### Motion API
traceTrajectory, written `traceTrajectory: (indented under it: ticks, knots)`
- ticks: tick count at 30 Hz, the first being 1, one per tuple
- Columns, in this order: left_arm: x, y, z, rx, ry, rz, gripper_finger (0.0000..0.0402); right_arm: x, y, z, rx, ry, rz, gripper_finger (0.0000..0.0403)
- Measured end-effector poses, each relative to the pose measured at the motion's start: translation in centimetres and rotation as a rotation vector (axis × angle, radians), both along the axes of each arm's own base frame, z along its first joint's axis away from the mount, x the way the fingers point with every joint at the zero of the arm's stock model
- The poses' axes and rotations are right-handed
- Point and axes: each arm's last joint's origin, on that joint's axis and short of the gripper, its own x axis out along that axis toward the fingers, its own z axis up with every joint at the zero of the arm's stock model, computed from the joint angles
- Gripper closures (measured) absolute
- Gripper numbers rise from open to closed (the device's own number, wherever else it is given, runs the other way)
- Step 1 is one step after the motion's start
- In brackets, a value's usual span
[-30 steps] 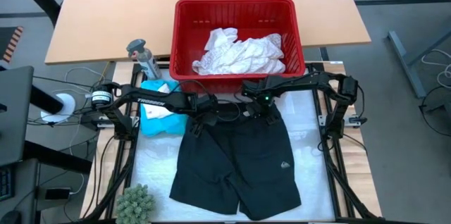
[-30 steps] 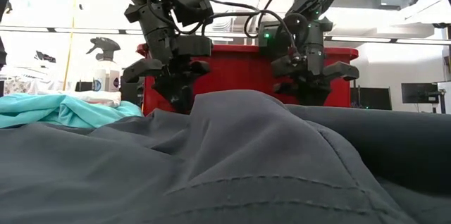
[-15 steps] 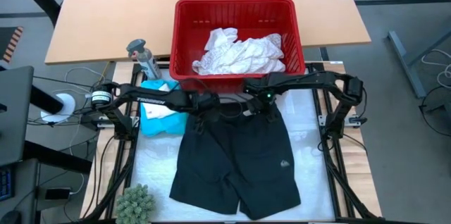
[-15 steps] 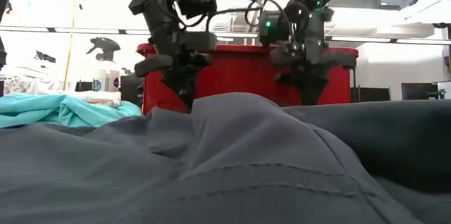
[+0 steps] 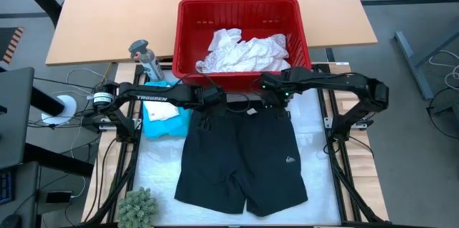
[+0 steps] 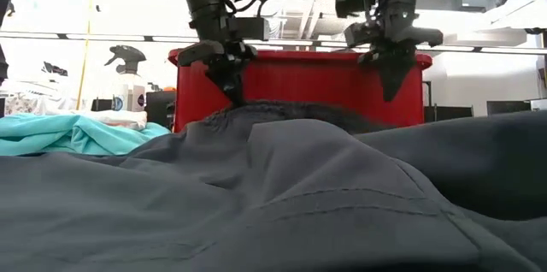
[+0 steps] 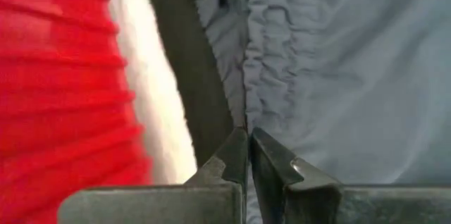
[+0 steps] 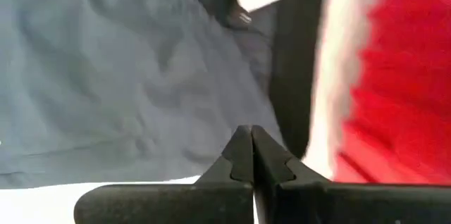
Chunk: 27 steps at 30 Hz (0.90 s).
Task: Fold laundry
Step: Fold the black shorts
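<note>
From above, a small green fuzzy plant (image 5: 136, 206) sits at about 7 o'clock on my work surface (image 5: 161, 163), near the lower left leg of the black shorts. A grey-capped spray bottle (image 5: 145, 59) stands at 10 o'clock, just off the red basket's left corner, and below it a teal garment (image 5: 162, 113) lies crumpled, its right edge touching the shorts.

My left hand (image 5: 204, 108) reaches in from 9 o'clock and is lifting the left end of the waistband of the black shorts (image 5: 240, 160). Its fingers (image 7: 239, 155) are pressed together, and the wrist view shows their tips pinching the gathered elastic edge of the waistband, so I am clamped on the shorts. In the low view the same hand (image 6: 231, 79) points down at a slant with the cloth bunched up under its tip.

The shorts lie in the middle of the surface, waistband toward 12 o'clock just beside the basket's near wall, both legs pointing to 6 o'clock, a small white logo on the right leg.

The red basket (image 5: 188, 31) stands at 12 o'clock with white garments (image 5: 244, 52) heaped inside.

My right hand (image 5: 276, 104) comes in from 3 o'clock over the right end of the waistband. Its fingers (image 8: 246, 155) are closed tight together, but I cannot tell whether any cloth is caught between them; in the low view that hand (image 6: 389, 75) hangs above the fabric in front of the basket.
</note>
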Motion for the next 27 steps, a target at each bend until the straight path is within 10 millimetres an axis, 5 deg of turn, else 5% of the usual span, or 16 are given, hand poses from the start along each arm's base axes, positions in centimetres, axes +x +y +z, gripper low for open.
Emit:
traceTrajectory:
  ticks: [7, 11, 18, 27]
  knots:
    - [-0.2, 1.7, 0.2, 0.015, -0.026, 0.109, 0.0401, -0.7, -1.0, 0.7, -0.068, -0.046, -0.247, 0.0388]
    - [-0.2, 1.8, 0.2, -0.018, -0.039, 0.122, 0.0401, -0.4, -0.5, 0.7, 0.032, -0.074, -0.157, 0.0376]
    - [0.2, 2.2, -0.2, -0.018, -0.072, 0.123, 0.0401, 1.1, 0.1, 0.5, 0.109, -0.223, 0.045, 0.0294]
    - [0.2, 2.4, -0.2, -0.041, -0.081, 0.132, 0.0401, 1.0, 0.3, -2.8, 0.120, -0.243, 0.209, 0.0201]
